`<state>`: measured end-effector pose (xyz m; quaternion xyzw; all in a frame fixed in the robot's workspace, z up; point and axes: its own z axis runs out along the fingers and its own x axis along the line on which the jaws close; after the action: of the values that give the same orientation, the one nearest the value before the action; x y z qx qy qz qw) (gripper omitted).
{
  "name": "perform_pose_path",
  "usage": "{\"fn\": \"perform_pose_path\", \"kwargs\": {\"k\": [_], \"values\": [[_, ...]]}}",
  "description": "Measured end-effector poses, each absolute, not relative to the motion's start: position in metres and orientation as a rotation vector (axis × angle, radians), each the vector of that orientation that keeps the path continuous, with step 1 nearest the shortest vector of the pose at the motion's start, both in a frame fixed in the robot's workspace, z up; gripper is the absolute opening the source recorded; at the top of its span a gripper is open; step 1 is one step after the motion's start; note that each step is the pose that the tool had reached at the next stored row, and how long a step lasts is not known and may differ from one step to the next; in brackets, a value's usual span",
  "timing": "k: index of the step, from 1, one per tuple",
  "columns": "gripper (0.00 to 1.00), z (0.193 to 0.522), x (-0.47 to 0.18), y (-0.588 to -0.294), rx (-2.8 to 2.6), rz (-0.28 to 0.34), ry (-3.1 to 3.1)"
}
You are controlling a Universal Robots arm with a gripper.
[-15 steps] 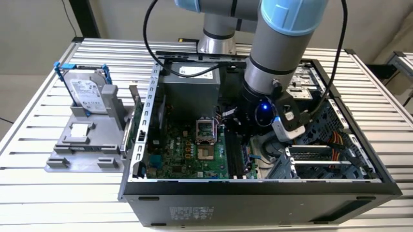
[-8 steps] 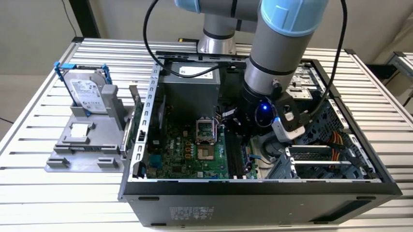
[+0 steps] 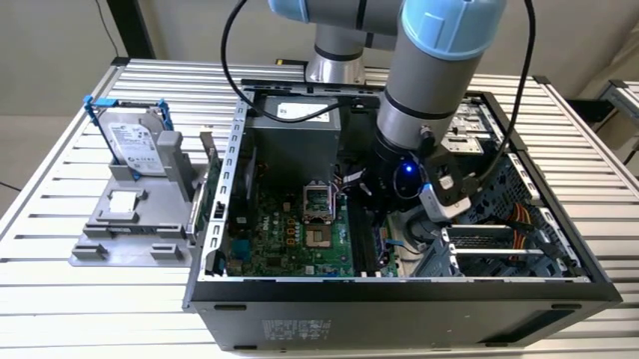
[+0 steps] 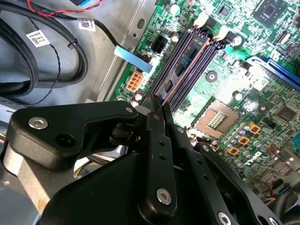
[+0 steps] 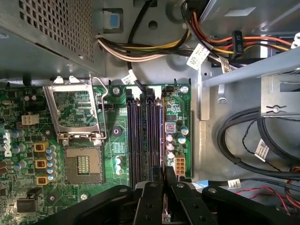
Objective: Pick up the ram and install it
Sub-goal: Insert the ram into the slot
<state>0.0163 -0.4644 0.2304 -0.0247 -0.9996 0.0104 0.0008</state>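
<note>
My gripper [image 3: 378,224] is down inside the open computer case [image 3: 399,292], over the memory slots [image 5: 143,136] of the green motherboard [image 3: 289,232]. In the second wrist view the black fingers [image 4: 154,122] are pressed together on one end of the ram [image 4: 187,58]. It is a thin dark stick seen edge-on, lying along the slots [image 4: 176,56]. I cannot tell whether it sits in a slot or hangs just above one. In the first wrist view the gripper [image 5: 165,176] stands at the end of the slot row, beside a narrow green strip of board [image 5: 176,126].
An empty processor socket [image 5: 82,161] lies beside the slots. Black cable bundles [image 5: 262,150] and coloured power wires [image 5: 154,49] run close by, under the grey power supply [image 3: 295,138]. Outside the case, a silver hard drive with blue handles [image 3: 135,146] stands on a grey fixture [image 3: 125,232].
</note>
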Motion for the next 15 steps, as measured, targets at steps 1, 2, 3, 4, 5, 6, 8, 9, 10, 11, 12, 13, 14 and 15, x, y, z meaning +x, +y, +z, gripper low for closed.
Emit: {"fn": "perform_pose_path", "kwargs": {"k": [1,2,3,4,5,6,8,9,10,11,12,13,14,15], "values": [[0.00,0.2299,0.0163,-0.4644,-0.078,0.034,-3.139],[0.00,0.2294,0.0162,-0.4645,-0.077,0.036,-3.139],[0.00,0.2289,0.0162,-0.4645,-0.077,0.037,-3.139],[0.00,0.2284,0.0161,-0.4645,-0.077,0.039,-3.139],[0.00,0.2280,0.0161,-0.4645,-0.077,0.041,-3.139],[0.00,0.2276,0.0161,-0.4645,-0.077,0.043,-3.139],[0.00,0.2270,0.0157,-0.4645,-0.073,0.045,-3.139],[0.00,0.2265,0.0156,-0.4645,-0.069,0.046,-3.139],[0.00,0.2260,0.0154,-0.4646,-0.066,0.047,-3.139],[0.00,0.2257,0.0153,-0.4646,-0.064,0.048,-3.139],[0.00,0.2253,0.0152,-0.4646,-0.062,0.048,-3.139],[0.00,0.2249,0.0151,-0.4646,-0.062,0.048,-3.139],[0.00,0.2246,0.0151,-0.4645,-0.062,0.048,-3.139],[0.00,0.2244,0.0150,-0.4646,-0.062,0.049,-3.139]]}}
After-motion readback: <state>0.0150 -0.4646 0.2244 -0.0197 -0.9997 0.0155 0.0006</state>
